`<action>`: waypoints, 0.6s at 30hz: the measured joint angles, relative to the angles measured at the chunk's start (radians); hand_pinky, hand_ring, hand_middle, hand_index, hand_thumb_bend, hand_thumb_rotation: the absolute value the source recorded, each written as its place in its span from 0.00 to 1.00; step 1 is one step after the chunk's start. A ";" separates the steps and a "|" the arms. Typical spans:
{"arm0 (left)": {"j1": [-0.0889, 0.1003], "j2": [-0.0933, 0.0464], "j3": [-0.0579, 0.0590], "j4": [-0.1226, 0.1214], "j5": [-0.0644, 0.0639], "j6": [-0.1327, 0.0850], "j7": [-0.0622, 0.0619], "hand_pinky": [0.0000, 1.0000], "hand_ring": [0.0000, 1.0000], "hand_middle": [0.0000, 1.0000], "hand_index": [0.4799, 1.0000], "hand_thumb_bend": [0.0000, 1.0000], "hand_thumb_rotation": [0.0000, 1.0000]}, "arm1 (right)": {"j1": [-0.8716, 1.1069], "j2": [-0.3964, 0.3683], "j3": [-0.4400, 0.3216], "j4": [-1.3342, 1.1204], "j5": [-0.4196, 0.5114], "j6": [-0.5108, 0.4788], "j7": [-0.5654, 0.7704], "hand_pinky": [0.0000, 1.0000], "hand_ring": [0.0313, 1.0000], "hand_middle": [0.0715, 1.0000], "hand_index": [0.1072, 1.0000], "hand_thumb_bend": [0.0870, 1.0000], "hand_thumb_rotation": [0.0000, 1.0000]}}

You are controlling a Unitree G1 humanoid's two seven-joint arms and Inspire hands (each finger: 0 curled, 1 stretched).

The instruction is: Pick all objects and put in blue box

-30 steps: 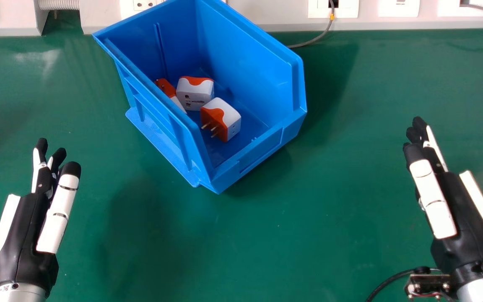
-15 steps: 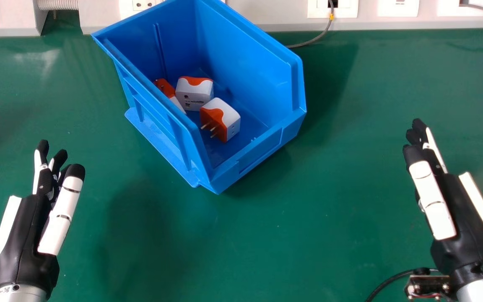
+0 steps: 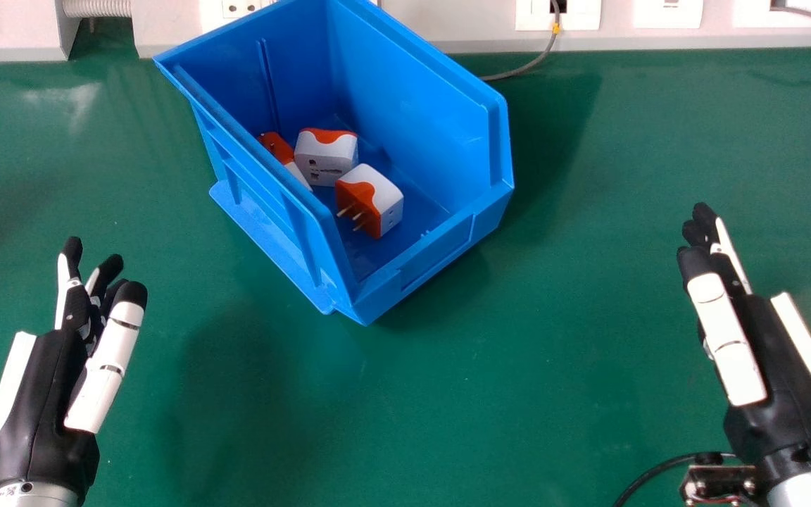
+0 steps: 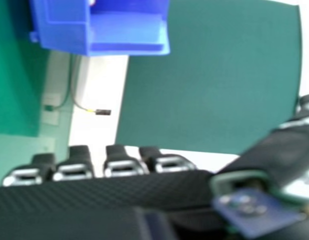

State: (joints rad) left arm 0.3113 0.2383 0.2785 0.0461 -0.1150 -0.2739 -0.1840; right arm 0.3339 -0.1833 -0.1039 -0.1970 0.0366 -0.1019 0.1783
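The left hand (image 3: 43,394) and right hand (image 3: 778,352) point forward over the green table (image 3: 476,422), fingers extended and holding nothing (rather like a pause), either side of the blue box (image 3: 419,91), where three orange-and-white adapters (image 3: 384,193) lie. White sockets (image 3: 667,13) line the wall behind.

Near the blue box (image 4: 62,30) show a pale strip (image 4: 107,82) and a thin cable (image 4: 71,85) with a dark end (image 4: 103,112), green desk (image 4: 209,90) spreads beside it, and the fingers (image 4: 78,159) and thumb (image 4: 279,155) of the right hand (image 3: 778,345) stand apart from it.
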 measured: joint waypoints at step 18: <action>0.007 -0.014 -0.017 0.020 0.077 -0.122 0.035 0.85 0.90 0.91 0.83 0.32 0.73 | 0.016 -0.001 -0.001 -0.005 -0.012 0.000 -0.008 1.00 1.00 1.00 1.00 0.29 1.00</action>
State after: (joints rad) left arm 0.3181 0.2243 0.2612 0.0659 -0.0380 -0.3958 -0.1488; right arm 0.3496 -0.1839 -0.1050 -0.2018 0.0248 -0.1018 0.1707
